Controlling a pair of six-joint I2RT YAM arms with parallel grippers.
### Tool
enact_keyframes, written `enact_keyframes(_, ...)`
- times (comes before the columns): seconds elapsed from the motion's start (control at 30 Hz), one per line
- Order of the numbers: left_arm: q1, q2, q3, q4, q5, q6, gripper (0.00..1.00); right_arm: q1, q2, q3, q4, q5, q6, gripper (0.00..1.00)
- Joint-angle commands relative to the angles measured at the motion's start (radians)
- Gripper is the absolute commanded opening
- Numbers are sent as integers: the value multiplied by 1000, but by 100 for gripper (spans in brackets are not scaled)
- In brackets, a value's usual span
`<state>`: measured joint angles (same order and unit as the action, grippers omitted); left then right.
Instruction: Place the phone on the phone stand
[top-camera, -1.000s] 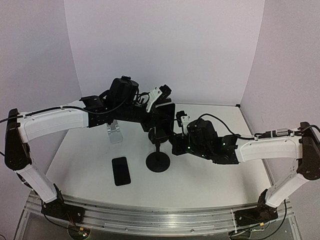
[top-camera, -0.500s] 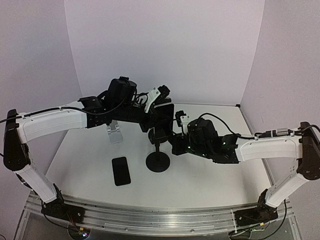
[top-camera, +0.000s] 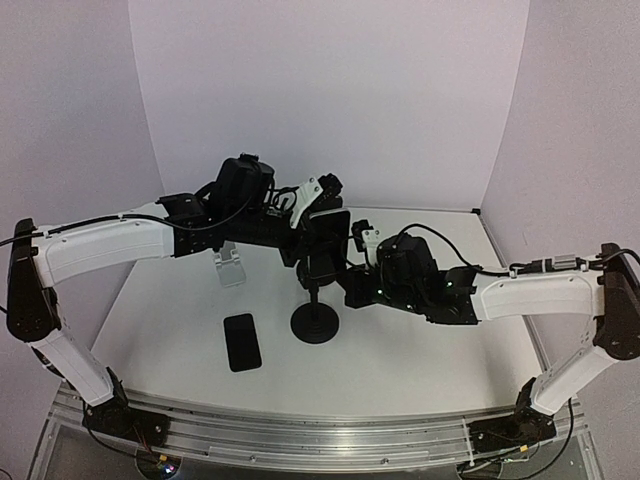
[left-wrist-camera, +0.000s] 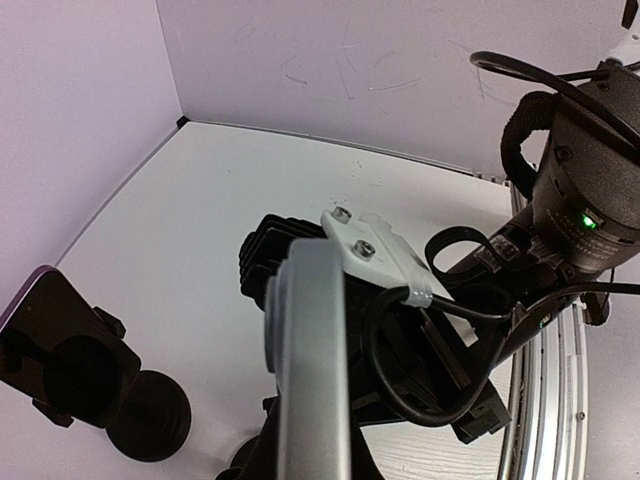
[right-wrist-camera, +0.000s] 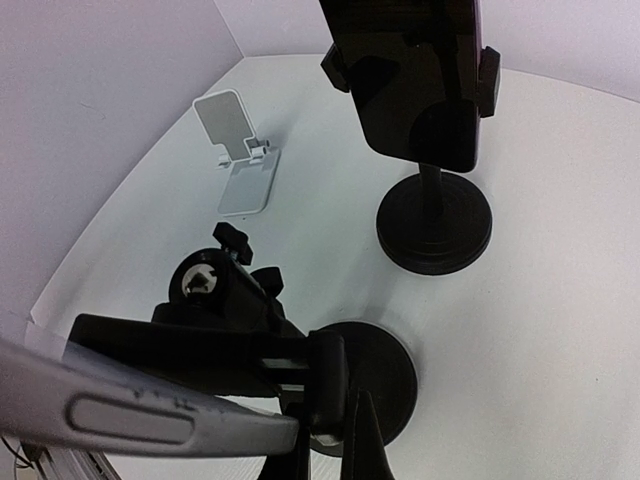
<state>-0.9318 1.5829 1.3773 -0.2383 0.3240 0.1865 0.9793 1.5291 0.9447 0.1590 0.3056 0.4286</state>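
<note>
Left gripper (top-camera: 318, 205), top view, clamps the phone (top-camera: 329, 235) upright over the black phone stand (top-camera: 316, 325). The right gripper (top-camera: 352, 270) sits at its 3 o'clock, jaws unreadable. Left wrist: the phone's silver edge is dead centre, plus a second stand (left-wrist-camera: 150, 428) at 8 o'clock, hidden overhead. Right wrist: that stand at 1 o'clock, white stand (right-wrist-camera: 238, 150) at 11.

Robot laboratory test cell. A white table (top-camera: 420, 360) stands within plain pale-lilac panels (top-camera: 330, 90) on three sides. The left arm (top-camera: 100, 245) and right arm (top-camera: 540, 295) are bolted to an aluminium rail (top-camera: 320, 435) at the near edge, with exposed cabling (top-camera: 440, 240) and a lit green status light (left-wrist-camera: 584, 221).
</note>
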Motion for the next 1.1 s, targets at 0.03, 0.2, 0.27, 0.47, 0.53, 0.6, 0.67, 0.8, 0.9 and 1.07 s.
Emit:
enact_keyframes(0.03,11,-22,-50,-481,77,-6,0,-139,-30,-7,-75,279,73,0)
enact_keyframes(0.2,26,-8,-43,-467,15,-10,0,-140,-43,-22,-78,271,67,0)
enact_keyframes(0.27,33,6,-32,-469,-39,-11,0,-139,-50,-27,-84,275,65,0)
enact_keyframes(0.47,34,29,-25,-521,-98,-5,0,-139,-46,-20,-95,269,64,0)
enact_keyframes(0.53,34,35,-27,-537,-114,-4,0,-139,-35,-9,-95,263,61,0)
enact_keyframes(0.6,34,37,-26,-547,-130,-8,0,-140,-31,1,-95,257,57,0)
enact_keyframes(0.67,34,30,-31,-544,-147,-12,0,-138,-33,6,-96,254,54,0)
enact_keyframes(0.8,34,36,-32,-553,-203,-14,0,-131,-38,7,-96,252,48,0)
enact_keyframes(0.9,34,44,-32,-555,-221,-28,0,-118,-32,16,-96,247,48,0)
enact_keyframes(1.07,34,54,-39,-527,-208,-61,0,-102,-23,27,-95,234,49,0)
